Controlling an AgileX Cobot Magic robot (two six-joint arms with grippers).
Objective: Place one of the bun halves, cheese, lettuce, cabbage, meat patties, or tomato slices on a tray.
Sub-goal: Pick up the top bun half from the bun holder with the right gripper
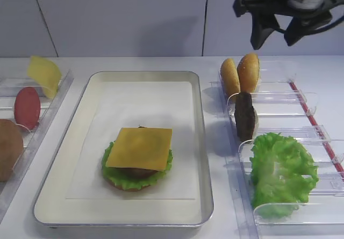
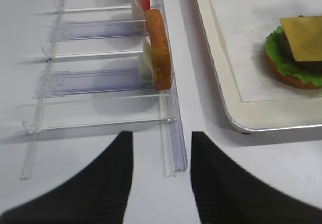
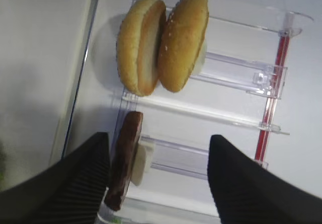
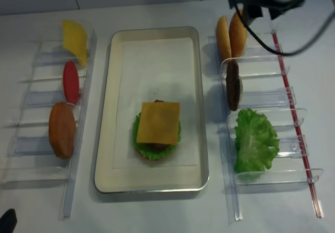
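Observation:
The cream tray (image 1: 201, 142) holds a stack of bun base, lettuce, patty and a cheese slice (image 1: 140, 147) on top. In the right rack stand two bun halves (image 1: 240, 73), a meat patty (image 1: 245, 115) and lettuce (image 1: 282, 172). The left rack holds cheese (image 1: 44, 75) and a tomato slice (image 1: 27, 107). My right gripper (image 3: 158, 141) hangs open and empty high above the bun halves (image 3: 163, 43), with the patty (image 3: 125, 158) beside its left finger. My left gripper (image 2: 161, 136) is open high over the table, at the near end of the left rack. No cabbage is in view.
A larger dull brown patty (image 1: 9, 147) stands in the left clear rack (image 2: 100, 80). The right rack (image 3: 236, 78) has a red strip (image 3: 274, 83) along its outer side. The tray rim (image 2: 236, 118) lies just right of the left gripper.

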